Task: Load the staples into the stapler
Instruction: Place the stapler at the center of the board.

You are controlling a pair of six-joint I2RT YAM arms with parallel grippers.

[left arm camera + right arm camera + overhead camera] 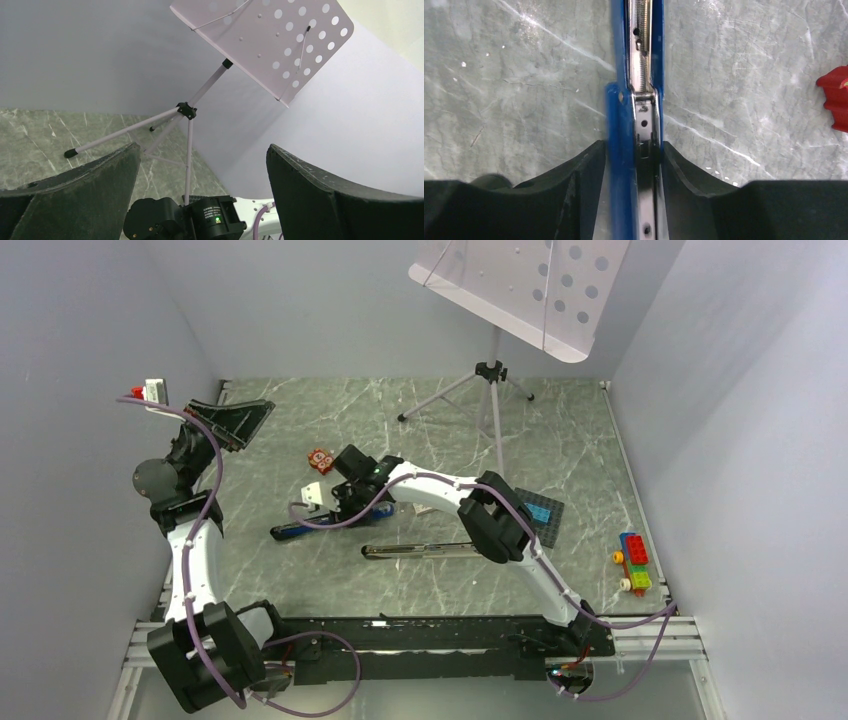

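A blue stapler (300,529) lies open and flat left of the table's middle. In the right wrist view its blue body (620,150) and silver magazine rail (644,115) with a spring run straight up between my fingers. My right gripper (634,156) (335,512) is partly open around the stapler, one finger on each side. My left gripper (245,420) (202,150) is open and empty, raised at the far left. I see no staples in any view.
A long silver stapler (420,551) lies in front of the blue one. A small red object (320,458) (835,97) and a small white piece (313,493) sit nearby. A music stand (492,390) stands at the back. A dark baseplate (550,525) and toy bricks (632,560) are at the right.
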